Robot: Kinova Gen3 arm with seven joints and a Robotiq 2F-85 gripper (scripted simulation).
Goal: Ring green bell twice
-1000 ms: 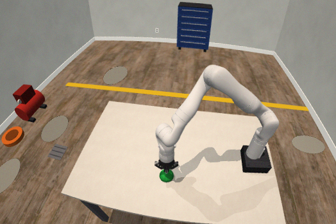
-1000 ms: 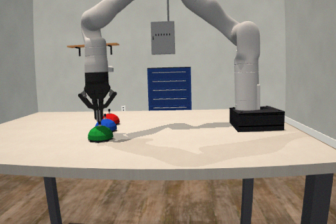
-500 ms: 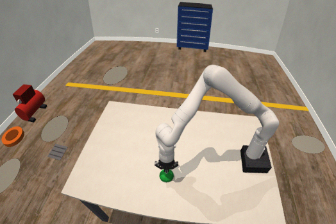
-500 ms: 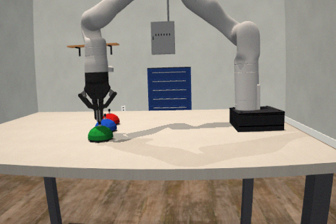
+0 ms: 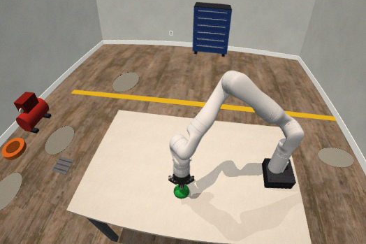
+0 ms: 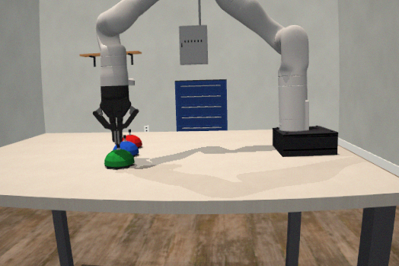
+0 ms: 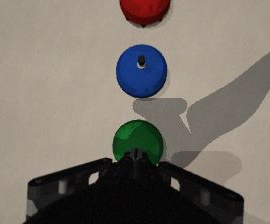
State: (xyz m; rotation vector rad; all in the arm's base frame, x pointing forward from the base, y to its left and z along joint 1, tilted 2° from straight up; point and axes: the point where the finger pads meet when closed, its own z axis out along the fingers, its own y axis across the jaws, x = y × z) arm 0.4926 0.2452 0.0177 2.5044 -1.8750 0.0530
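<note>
Arm: white Kinova on a black base (image 6: 327, 149) at the table's far-right area, reaching over so the wrist hangs straight down over the bells.
Gripper (image 6: 116, 142): pointing vertically; jaws fully closed, nothing between them. Prob. shut on purpose, so the joined tips act as one blunt poker for the button.
Green bell (image 6: 119, 158): nearest bell in the row, sitting on the table (image 6: 213, 179) toward its front-left; directly under the closed tips.
Green bell, wrist view (image 7: 137, 141): tips cover the dome's centre, so its button isn't visible.
Contact: tips look to be at or on the dome's top in the exterior view; can't tell whether the button is pressed, partway or released.
Blue bell (image 7: 141, 70): next in line, just beyond green, apart from it; button stands up, untouched.
Red bell (image 7: 145, 10): furthest in the row, partly cut by the wrist view's top edge.
Layout reason: three bells in a tight line, so a straight vertical approach keeps the gripper body off the neighbours.
Step (judgement): in a press cycle on green; ring count can't be read from here.
Risk: any sideways drift could nudge green or brush blue.
</note>
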